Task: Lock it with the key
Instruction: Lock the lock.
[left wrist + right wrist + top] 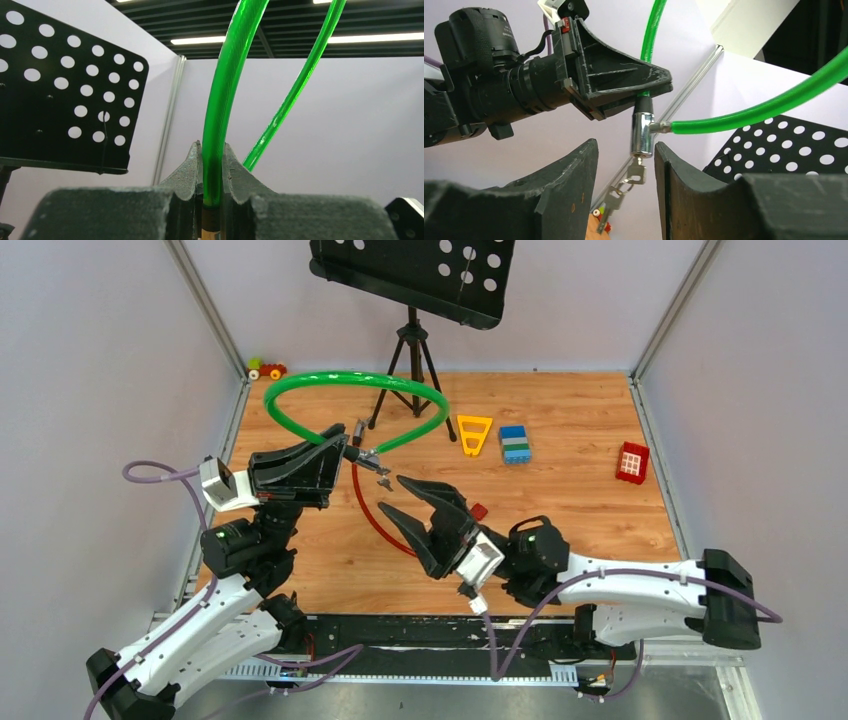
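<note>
Hanging in mid-air, a tiny silvery key (638,172) sits pushed into the bottom end of a shiny metal lock barrel (642,134), well above the wooden table (580,510). A small ring links it to a second key (611,200), which dangles just below the barrel and a little to its left in the right wrist view. From above, the key (381,473) shows only as a small grey cluster under the barrel.

The barrel joins the two ends of a green cable (320,380). One end enters the barrel's top and the other plugs into its side. The cable rises from the barrel as a wide loop.

The left gripper (212,150) is clamped tight on the green cable directly above the barrel, its fingers pressed against both sides of the cable. Seen from above, the left gripper (345,450) reaches in from the barrel's left.

The right gripper (626,150) has its jaws parted, just short of the barrel's lower end and the key. Its right finger is close to the barrel but not touching it. It holds nothing. In the top view, the right gripper (392,494) sits just in front of the barrel.

A red cable (365,510) curves on the table below and in front of the barrel. A black music stand (415,275) is behind the barrel. To the barrel's right lie a yellow triangle (474,433), a blue, green and white block (515,444) and, farthest, a red block (632,461).
</note>
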### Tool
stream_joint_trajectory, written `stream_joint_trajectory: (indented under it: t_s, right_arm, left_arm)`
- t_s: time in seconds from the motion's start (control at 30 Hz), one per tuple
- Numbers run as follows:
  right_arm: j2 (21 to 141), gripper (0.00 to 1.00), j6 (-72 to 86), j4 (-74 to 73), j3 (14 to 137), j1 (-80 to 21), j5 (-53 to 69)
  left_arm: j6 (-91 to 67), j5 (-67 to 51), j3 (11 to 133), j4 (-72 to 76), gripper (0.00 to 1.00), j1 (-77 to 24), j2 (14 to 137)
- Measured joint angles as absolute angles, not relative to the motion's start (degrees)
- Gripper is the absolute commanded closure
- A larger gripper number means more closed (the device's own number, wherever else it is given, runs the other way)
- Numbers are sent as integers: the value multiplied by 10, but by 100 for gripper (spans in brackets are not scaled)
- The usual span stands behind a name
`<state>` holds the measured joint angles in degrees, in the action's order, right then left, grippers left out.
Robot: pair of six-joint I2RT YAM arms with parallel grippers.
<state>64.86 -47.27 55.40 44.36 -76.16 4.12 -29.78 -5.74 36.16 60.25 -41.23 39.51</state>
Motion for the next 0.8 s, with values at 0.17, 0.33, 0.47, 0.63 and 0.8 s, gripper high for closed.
stream_joint_trajectory:
  t_s: [0.17, 0.33, 0.47, 0.63, 0.8]
  right_arm:
    - [717, 45, -533, 632, 447, -800, -33]
    - [772, 38, -590, 686, 456, -809, -92]
    - [791, 43, -636, 711, 468, -811, -118]
    - [808, 53, -686, 738, 481, -813, -138]
    - [819, 57, -717, 744, 481, -813, -148]
  left_arm:
    - [-302, -55, 362, 608, 100, -412, 395]
    - [-309, -55, 362, 608, 100, -412, 394]
    - [-313, -54, 362, 608, 100, -412, 390]
    - [-318, -52, 362, 612, 100, -412, 387]
    - [-321, -52, 362, 620, 100, -412, 386]
